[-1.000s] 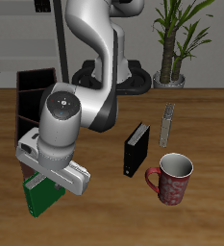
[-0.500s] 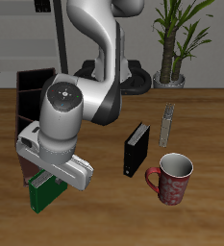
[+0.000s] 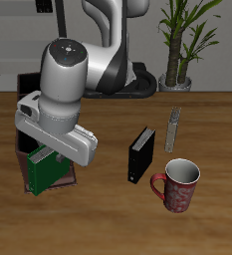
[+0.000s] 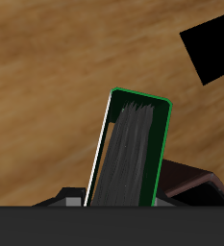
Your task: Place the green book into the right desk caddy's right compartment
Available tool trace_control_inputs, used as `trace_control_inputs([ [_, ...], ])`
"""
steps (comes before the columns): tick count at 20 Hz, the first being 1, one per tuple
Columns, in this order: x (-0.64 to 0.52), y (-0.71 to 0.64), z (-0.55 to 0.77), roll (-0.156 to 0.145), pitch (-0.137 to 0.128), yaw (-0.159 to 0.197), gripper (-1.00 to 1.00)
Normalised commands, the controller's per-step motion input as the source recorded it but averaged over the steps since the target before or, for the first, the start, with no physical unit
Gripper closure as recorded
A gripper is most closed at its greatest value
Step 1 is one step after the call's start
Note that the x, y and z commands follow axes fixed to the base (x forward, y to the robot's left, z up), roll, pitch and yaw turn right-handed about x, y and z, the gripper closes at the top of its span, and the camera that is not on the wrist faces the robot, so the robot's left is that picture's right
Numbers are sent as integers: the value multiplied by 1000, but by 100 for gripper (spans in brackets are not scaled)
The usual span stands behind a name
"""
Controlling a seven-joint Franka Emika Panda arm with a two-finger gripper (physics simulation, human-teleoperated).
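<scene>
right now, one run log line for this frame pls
phase: carry | gripper: shut on green book | book: upright, lifted, in front of right desk caddy | right compartment: hidden by arm | placed: not yet

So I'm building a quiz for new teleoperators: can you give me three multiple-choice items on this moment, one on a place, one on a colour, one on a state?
1. Where does the black book stand?
A. inside the caddy
B. on the table, beside the mug
C. in the claw

2. What colour is the mug?
A. red patterned
B. plain blue
C. yellow

3. How is the green book now?
A. flat on the table
B. held upright under the claw, at the right desk caddy
C. leaning on the plant pot

Answers: 1 B, it stands on wood near the mug. 2 A, red with pale marks. 3 B, the wrist view shows it gripped, spine on end.
</scene>
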Motion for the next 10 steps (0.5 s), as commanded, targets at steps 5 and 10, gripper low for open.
trace_control_inputs([
  [5, -582, -5, 940, 6, -104, -2, 100],
  [10, -718, -159, 812, -39, -81, 0, 100],
])
